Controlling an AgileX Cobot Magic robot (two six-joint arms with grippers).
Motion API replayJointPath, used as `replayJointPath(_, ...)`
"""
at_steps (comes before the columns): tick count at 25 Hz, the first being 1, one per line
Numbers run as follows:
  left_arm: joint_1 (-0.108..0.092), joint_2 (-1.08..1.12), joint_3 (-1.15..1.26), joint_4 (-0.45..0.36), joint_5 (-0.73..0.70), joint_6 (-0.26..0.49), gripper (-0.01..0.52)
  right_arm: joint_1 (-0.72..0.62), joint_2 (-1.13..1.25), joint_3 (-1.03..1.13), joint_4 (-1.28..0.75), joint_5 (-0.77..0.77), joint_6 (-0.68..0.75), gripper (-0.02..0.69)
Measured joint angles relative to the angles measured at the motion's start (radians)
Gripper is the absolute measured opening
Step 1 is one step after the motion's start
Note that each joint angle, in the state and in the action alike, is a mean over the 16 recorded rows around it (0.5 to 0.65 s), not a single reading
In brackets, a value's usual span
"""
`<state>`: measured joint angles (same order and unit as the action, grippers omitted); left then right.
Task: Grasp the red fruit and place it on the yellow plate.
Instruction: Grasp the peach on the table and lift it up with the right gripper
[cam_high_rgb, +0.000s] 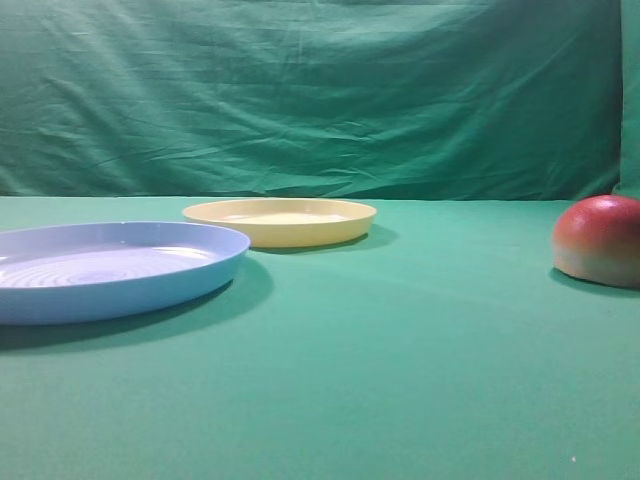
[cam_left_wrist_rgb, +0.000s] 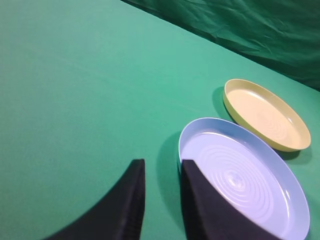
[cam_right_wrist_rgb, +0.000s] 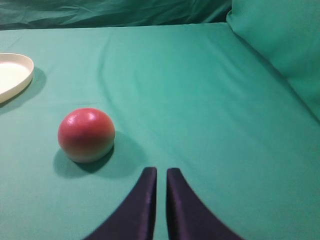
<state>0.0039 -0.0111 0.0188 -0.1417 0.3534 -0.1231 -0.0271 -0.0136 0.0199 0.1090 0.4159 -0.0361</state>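
Note:
The red fruit (cam_high_rgb: 600, 240) sits on the green cloth at the far right, dome up, red on top and pale at its base. In the right wrist view the fruit (cam_right_wrist_rgb: 86, 134) lies ahead and to the left of my right gripper (cam_right_wrist_rgb: 161, 171), whose dark fingers stand nearly together with only a thin slit and nothing between them. The yellow plate (cam_high_rgb: 280, 220) rests empty at centre back; its edge (cam_right_wrist_rgb: 12, 75) shows far left of the fruit. My left gripper (cam_left_wrist_rgb: 162, 165) hovers open beside the blue plate, holding nothing, with the yellow plate (cam_left_wrist_rgb: 265, 114) beyond. Neither gripper shows in the exterior view.
A larger light-blue plate (cam_high_rgb: 110, 270) with concentric ridges lies at the front left, its rim (cam_left_wrist_rgb: 181, 145) right by my left gripper's right finger. A green curtain (cam_high_rgb: 320, 90) closes the back. A raised cloth-covered slope (cam_right_wrist_rgb: 280, 50) borders the right side.

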Motion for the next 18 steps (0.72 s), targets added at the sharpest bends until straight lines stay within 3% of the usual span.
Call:
replayJointPath(8,0.000,0.000,0.000,0.000,0.000,0.000,0.157,0.000,0.000,0.001,0.023,-0.016,0.000,0.000)
replayJointPath(18,0.000,0.000,0.000,0.000,0.000,0.000,0.157,-0.001,0.002,-0.041,0.195,-0.094,-0.032,0.000)
